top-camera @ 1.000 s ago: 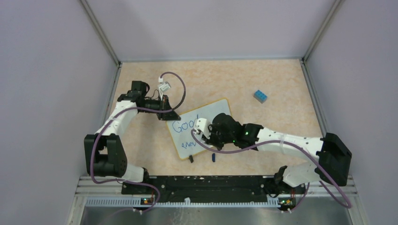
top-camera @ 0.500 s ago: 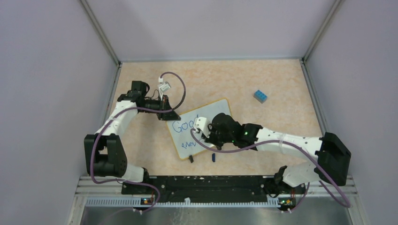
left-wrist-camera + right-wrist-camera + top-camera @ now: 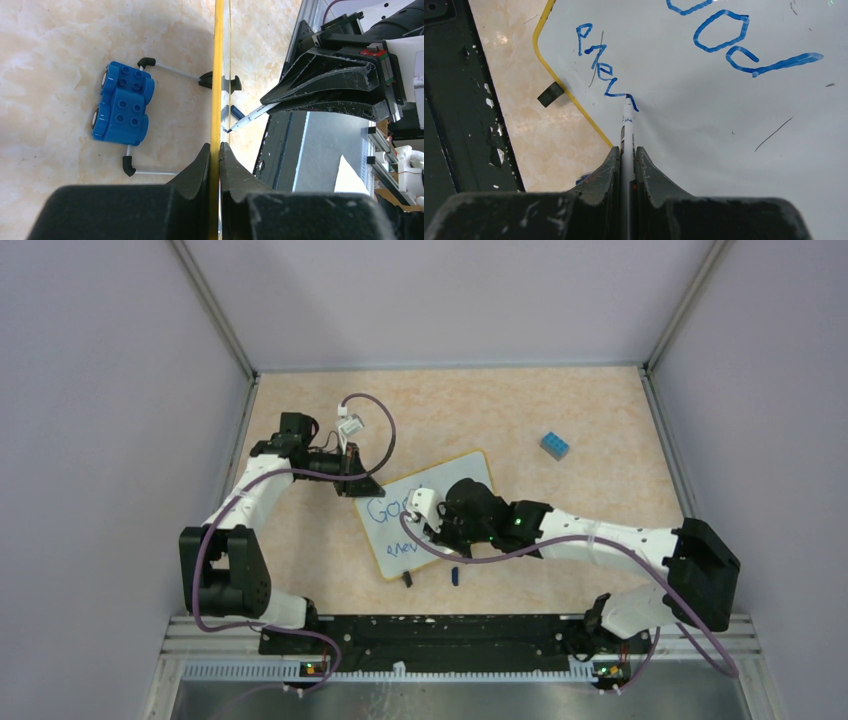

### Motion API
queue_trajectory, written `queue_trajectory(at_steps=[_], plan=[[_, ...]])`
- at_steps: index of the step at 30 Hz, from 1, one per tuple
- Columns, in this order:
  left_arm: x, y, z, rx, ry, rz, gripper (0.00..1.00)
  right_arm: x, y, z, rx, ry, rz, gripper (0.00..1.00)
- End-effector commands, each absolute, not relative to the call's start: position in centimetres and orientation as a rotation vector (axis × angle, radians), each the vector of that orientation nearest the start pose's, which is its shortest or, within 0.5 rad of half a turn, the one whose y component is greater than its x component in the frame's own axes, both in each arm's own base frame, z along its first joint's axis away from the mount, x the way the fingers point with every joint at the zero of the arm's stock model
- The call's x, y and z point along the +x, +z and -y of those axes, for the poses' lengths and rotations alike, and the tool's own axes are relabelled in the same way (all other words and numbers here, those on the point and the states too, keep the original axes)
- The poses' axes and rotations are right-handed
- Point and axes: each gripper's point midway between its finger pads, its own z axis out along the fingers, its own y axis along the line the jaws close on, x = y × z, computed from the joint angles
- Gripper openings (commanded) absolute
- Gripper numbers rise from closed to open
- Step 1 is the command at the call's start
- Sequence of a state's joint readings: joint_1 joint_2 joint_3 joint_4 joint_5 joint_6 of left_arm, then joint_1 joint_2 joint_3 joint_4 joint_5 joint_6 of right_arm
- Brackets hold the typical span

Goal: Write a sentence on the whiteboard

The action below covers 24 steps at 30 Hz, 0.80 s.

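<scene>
Black fingers of the right gripper (image 3: 626, 150) pinch one marker (image 3: 628, 120), tip touching the second of two blue lines of the sentence (image 3: 604, 75) on the single whiteboard (image 3: 470, 472), whose yellow rim the left gripper (image 3: 215, 147) clamps; one blue block (image 3: 556, 446) lies well apart.

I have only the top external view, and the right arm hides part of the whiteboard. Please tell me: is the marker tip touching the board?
Observer: It appears so. In the right wrist view the marker tip rests on the whiteboard, at the end of the second blue line.
Operator: Are the right jaws really closed on it?
Observer: Yes, the right gripper pinches the marker's barrel between both jaws.
Operator: And how does the left arm hold the board?
Observer: The left wrist view shows the left gripper shut on the board's yellow rim.
</scene>
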<state>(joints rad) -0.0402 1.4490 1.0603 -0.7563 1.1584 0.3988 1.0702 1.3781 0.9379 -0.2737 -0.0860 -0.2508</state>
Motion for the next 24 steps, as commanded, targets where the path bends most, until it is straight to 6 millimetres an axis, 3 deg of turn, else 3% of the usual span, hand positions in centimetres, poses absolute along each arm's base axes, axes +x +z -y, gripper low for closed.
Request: queue_trajectory(at_steps=[1,6,24], plan=[[27.3,16.6,15.7,0.798,-1.23,-2.125,0.0,18.6,13.7,-34.5,-1.447,0.516,-1.791,0.0],[27.3,16.6,15.7,0.802,-1.228,-2.122,0.0,18.1,12.8,-33.8,-1.475,0.51,-1.808,0.0],[27.3,16.7,15.7,0.797,-1.226,-2.126,0.0,17.7,13.0,-32.4,-1.468,0.492,-1.809,0.0]])
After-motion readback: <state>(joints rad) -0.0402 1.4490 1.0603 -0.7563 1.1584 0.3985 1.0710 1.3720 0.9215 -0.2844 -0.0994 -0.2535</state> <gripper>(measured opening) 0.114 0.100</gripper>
